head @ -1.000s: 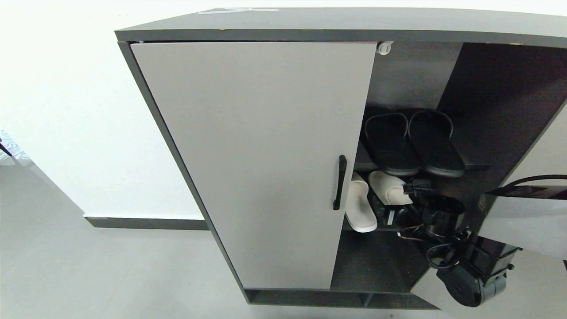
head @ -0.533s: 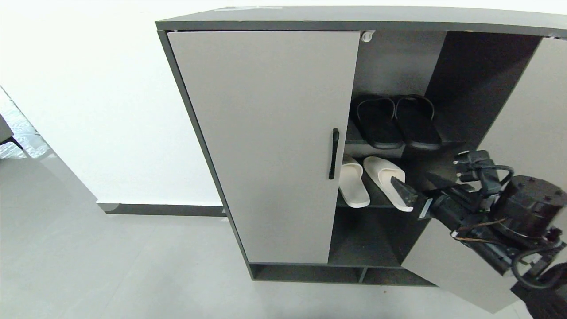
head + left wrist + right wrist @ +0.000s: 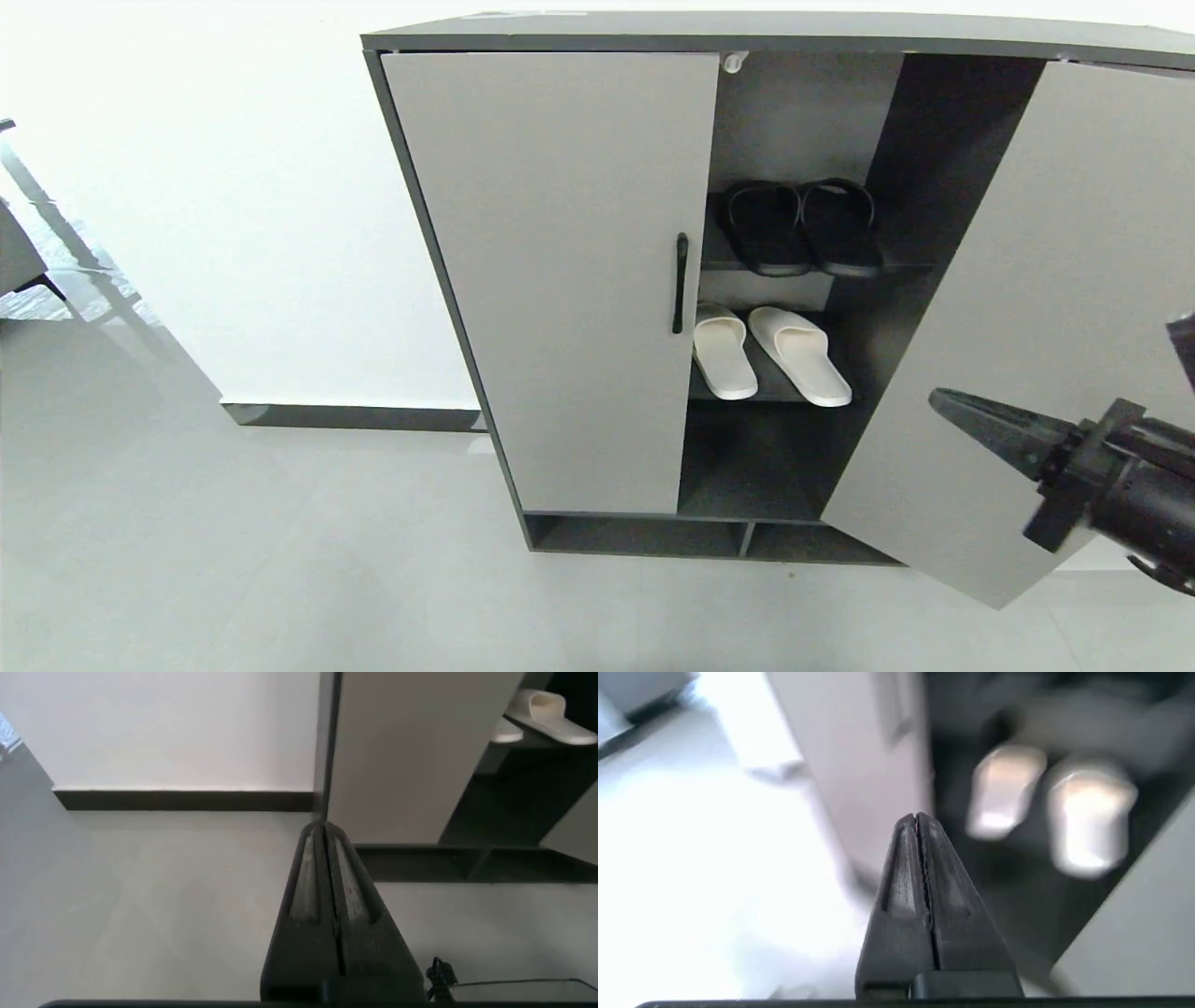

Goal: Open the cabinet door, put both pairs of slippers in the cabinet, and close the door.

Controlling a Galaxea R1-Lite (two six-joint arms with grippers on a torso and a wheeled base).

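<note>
Both pairs are on shelves inside the cabinet point(image 3: 653, 42): the black slippers point(image 3: 803, 229) on the upper shelf and the white slippers point(image 3: 770, 359) on the one below, side by side. As I judge it, that leaves the open right door point(image 3: 1008, 280), swung well out towards me. It should handle as a stiff, light panel on hinges with a smooth face, so I'd push flat near its free edge rather than pinch it. I can't make out a handle on it from this side. The right claw point(image 3: 938, 399) hangs in front of that door with its tips together, though I can't tell whether it touches the panel. The left claw point(image 3: 325, 835) is likewise pressed together, low over the floor point(image 3: 280, 560). The left door point(image 3: 560, 280) is closed, its handle point(image 3: 680, 283) at the inner edge. The outer white slipper looks close to the shelf's front edge and might catch the door. The floor in front gives plenty of swinging room.
</note>
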